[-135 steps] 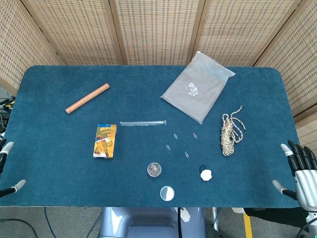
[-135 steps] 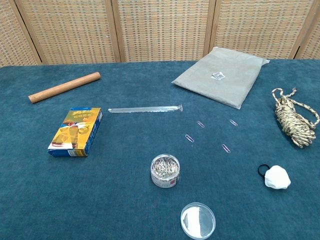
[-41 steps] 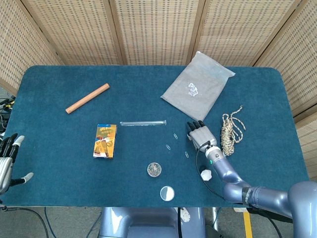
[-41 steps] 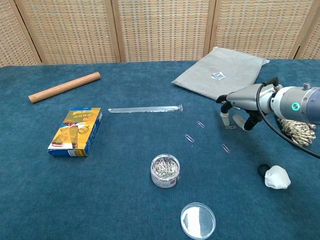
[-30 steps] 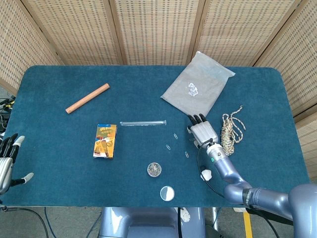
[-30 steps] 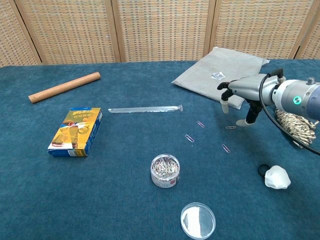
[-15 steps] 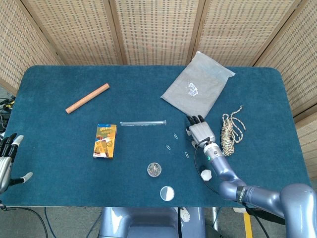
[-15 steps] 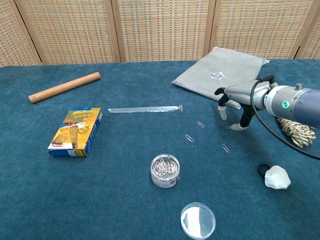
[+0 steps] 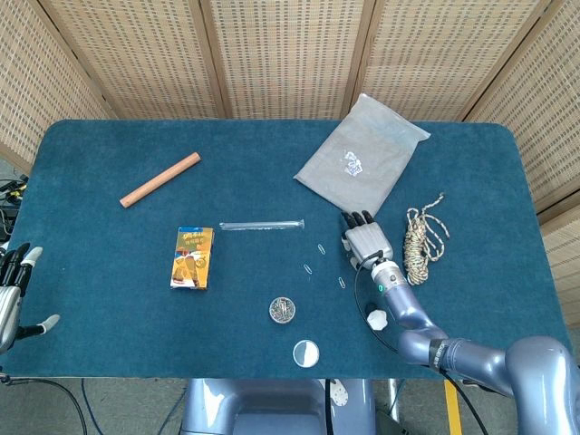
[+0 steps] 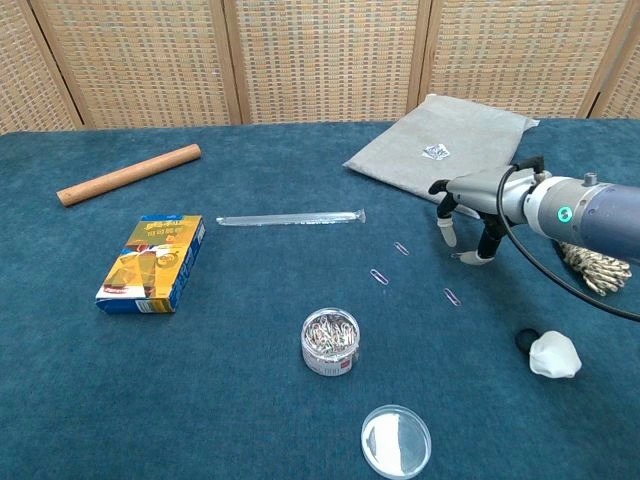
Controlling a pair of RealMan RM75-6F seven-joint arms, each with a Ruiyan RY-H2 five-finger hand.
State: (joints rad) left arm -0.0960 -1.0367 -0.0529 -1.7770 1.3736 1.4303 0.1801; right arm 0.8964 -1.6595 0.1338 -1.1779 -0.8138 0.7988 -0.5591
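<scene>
My right hand point(image 10: 468, 215) point(image 9: 365, 243) hangs palm down over the blue cloth, just in front of the grey bag point(image 10: 445, 150) point(image 9: 362, 156). Its fingertips point(image 10: 447, 236) point down and stand apart on either side of a small paper clip point(image 10: 462, 255) lying on the cloth. Nothing is held in it. Three more loose clips point(image 10: 401, 248) point(image 10: 378, 276) point(image 10: 452, 296) lie to its left and front. My left hand point(image 9: 9, 299) stays open over the table's left edge, holding nothing.
An open jar of paper clips point(image 10: 331, 342) and its round lid point(image 10: 396, 440) stand at the front. A clear tube point(image 10: 290, 218), an orange box point(image 10: 152, 262) and a wooden rod point(image 10: 128, 174) lie left. Coiled rope point(image 10: 590, 240) and a white lump with a black band point(image 10: 553, 354) lie right.
My right hand came in from the table's right edge to the loose clips, and in the last half second sank and shifted slightly left over one clip. The objects have not moved.
</scene>
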